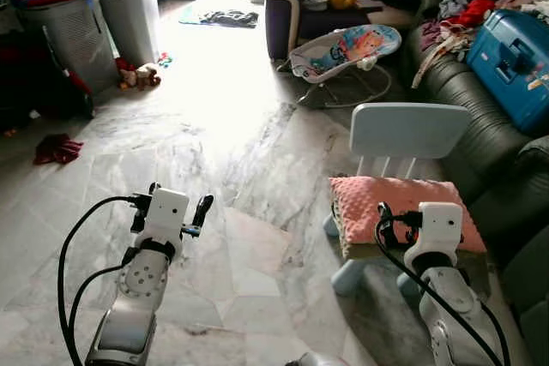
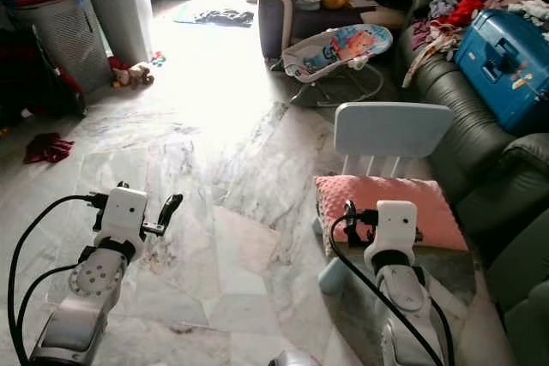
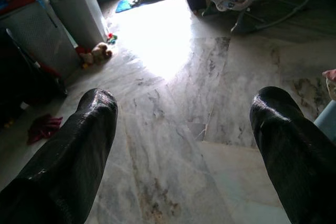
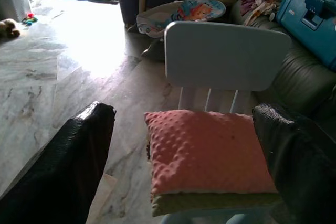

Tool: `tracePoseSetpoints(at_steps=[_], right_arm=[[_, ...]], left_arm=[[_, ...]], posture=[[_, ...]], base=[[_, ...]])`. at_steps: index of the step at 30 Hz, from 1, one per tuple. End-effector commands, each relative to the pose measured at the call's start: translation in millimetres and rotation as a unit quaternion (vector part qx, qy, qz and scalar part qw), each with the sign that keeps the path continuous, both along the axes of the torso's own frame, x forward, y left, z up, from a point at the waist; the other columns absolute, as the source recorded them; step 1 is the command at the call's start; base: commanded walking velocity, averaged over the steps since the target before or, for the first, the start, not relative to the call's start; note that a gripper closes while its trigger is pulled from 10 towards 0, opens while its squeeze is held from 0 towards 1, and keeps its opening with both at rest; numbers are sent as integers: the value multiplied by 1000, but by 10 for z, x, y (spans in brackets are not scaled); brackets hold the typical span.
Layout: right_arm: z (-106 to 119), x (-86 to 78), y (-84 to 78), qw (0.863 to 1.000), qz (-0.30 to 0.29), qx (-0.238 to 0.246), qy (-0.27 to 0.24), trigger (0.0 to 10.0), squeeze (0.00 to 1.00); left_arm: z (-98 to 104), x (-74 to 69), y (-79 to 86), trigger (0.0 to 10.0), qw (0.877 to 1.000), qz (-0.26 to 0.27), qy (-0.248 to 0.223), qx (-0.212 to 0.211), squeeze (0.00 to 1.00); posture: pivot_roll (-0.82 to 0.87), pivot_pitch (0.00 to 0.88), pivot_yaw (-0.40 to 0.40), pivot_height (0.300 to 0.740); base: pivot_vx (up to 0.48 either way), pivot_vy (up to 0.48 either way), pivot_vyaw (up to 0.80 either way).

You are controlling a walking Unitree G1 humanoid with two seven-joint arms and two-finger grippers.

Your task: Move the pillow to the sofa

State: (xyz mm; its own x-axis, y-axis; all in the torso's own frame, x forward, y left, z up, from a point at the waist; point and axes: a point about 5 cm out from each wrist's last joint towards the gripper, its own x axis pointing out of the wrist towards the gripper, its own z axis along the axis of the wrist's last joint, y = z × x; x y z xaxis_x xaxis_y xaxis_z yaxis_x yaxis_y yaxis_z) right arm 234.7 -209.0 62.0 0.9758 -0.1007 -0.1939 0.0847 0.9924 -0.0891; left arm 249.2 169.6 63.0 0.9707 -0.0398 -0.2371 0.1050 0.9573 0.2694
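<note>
Pillow, pink and dimpled, lies flat on the seat of a small pale-blue child's chair that stands just beside the dark green sofa. We hold our right gripper near it, fingers spread wide to either side and touching nothing. Our left gripper hangs over bare marble floor, also spread wide. We judge two risks: a shallow pinch could let the soft pillow slip, and pressing down might tip the light chair. The sofa is crowded with a blue suitcase and clothes, so landing room is tight.
</note>
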Motion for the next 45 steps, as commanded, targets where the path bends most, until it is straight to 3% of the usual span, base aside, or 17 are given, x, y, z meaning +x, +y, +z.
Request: tracePoseSetpoints(at_steps=[1, 20, 37, 45], right_arm=[[8, 15, -42, 1000, -3, -6, 2, 10000, 0], [-4, 28, -39, 1000, -7, -5, 1, 10000, 0], [-111, -13, -3, 1000, -25, 2, 8, 10000, 0], [-70, 11, 35, 1000, -12, 0, 4, 10000, 0]], left_arm=[[27, 29, -42, 10000, 1000, -4, -4, -6, 0], [37, 53, -58, 10000, 1000, -6, -1, -6, 0], [109, 78, 96, 10000, 1000, 3, 1, 20, 0], [92, 87, 137, 10000, 999, 15, 2, 28, 0]], posture=[[-44, 0, -25, 740], [-46, 0, -18, 740], [-27, 0, 32, 740], [-29, 0, -6, 740]], base=[[0, -274, 0], [0, -326, 0], [0, -325, 0], [0, -141, 0]])
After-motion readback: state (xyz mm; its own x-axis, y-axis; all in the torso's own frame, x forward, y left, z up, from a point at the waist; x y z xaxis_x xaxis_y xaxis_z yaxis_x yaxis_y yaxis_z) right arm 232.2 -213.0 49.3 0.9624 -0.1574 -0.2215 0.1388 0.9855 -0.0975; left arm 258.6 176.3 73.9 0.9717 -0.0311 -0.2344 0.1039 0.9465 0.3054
